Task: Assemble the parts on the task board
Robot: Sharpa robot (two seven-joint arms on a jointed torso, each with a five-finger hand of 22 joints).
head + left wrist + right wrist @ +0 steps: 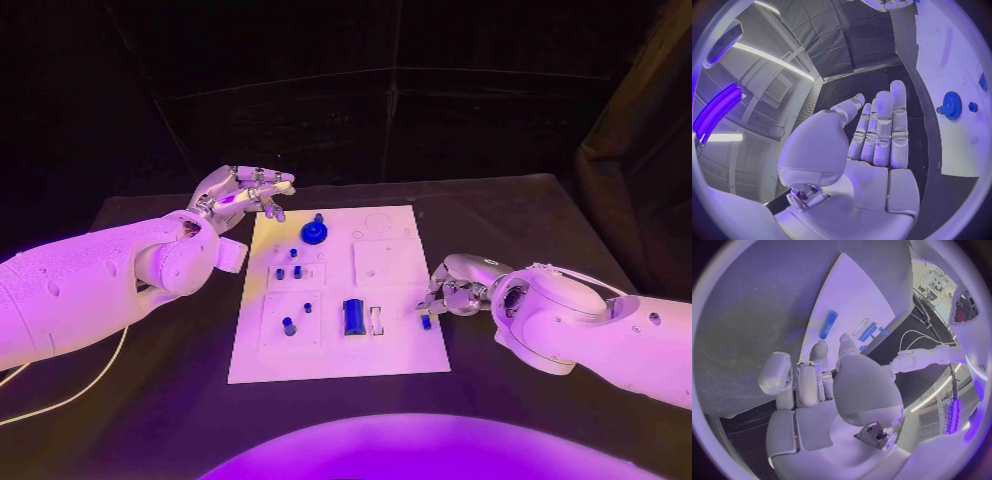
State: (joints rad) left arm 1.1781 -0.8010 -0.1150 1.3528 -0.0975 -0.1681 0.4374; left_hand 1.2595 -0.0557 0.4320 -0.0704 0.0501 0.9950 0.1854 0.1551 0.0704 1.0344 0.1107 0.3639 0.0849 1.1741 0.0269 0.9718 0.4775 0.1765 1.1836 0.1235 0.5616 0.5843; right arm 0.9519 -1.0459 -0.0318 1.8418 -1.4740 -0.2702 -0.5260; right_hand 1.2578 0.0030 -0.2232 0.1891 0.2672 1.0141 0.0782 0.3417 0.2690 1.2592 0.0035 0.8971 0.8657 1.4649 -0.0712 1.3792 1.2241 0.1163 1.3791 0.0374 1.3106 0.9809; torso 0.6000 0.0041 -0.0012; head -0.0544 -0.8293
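The task board (389,355) lies flat in the middle of the dark surface (505,210), a white plate running from centre frame toward the bottom. Up near its top edge sits a blue gear (313,233), and the left wrist view catches it too (952,104), lying on the white plate just beyond the outstretched fingers (881,120). Lower down, a blue cylinder (352,316) lies in the board's lower middle, with small blue pegs (293,270) standing left of centre.

The left hand (242,192) hangs at the upper left, off the board's top left corner, fingers spread and holding nothing. The right hand (454,292) is down at the board's right edge, fingers drawn in close around a small blue part (426,322); whether they actually grip it, I cannot tell.
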